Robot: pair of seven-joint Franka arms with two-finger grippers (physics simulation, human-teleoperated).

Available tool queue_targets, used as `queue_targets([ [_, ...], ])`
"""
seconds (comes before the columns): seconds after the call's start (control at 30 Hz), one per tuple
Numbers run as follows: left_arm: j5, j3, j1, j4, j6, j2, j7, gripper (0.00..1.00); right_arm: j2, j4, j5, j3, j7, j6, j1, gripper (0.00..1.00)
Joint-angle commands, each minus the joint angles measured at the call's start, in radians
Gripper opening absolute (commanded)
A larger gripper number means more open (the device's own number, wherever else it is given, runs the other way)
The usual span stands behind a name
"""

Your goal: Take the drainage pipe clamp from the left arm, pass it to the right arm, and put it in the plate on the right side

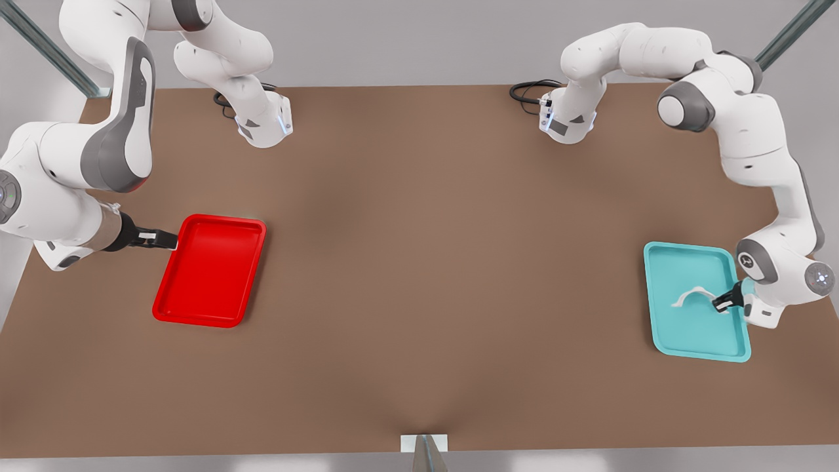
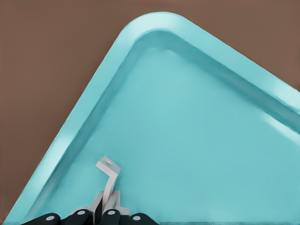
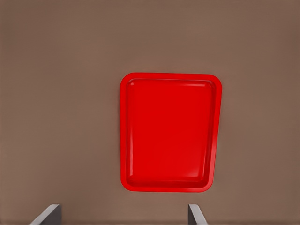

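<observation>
a matte brown table (image 1: pixel 419 262) is seen under a pale grey wall, with black cables near both arm bases. a teal tray (image 1: pixel 682 341) lies at the front view's right, and the plate (image 1: pixel 210 270), bright red with a raised rim, at its left. the drainage pipe clamp (image 1: pixel 693 296), a thin white arched strap with flat end tabs, is in the teal tray. the left gripper (image 1: pixel 723 305) appears closed on one end of the clamp, though contact is partly hidden. the right gripper (image 1: pixel 172 240) is held just beside the plate, fingers spread and holding nothing.
</observation>
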Motion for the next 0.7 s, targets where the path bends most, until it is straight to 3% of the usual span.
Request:
queue_targets([
  [0.0,-0.008,-0.001,-0.005,0.001,-0.059,-0.015,0.039,0.21,-0.001,0.000,0.001,-0.001,0.000,-0.002,0.000,1.00],
  [0.1,-0.004,-0.024,-0.051,0.001,-0.169,-0.110,0.039,0.21,-0.001,0.000,0.000,-0.001,0.000,-0.002,-0.001,1.00],
  [0.23,-0.008,-0.025,-0.299,-0.003,-0.329,-0.249,-0.082,0.21,0.002,0.000,0.000,-0.001,0.000,0.000,0.000,1.00],
  [0.37,-0.060,-0.031,-0.454,-0.004,-0.347,-0.263,-0.334,0.21,0.029,0.008,0.037,0.002,0.000,0.010,0.000,1.00],
  [0.5,-0.060,-0.031,-0.579,0.001,-0.347,-0.254,-0.610,0.21,0.145,0.032,0.214,0.013,-0.127,0.116,0.039,1.00],
  [0.67,-0.059,-0.108,-0.737,0.040,-0.347,-0.239,-1.053,0.21,0.327,0.111,0.247,0.211,-0.541,0.326,0.060,1.00],
])
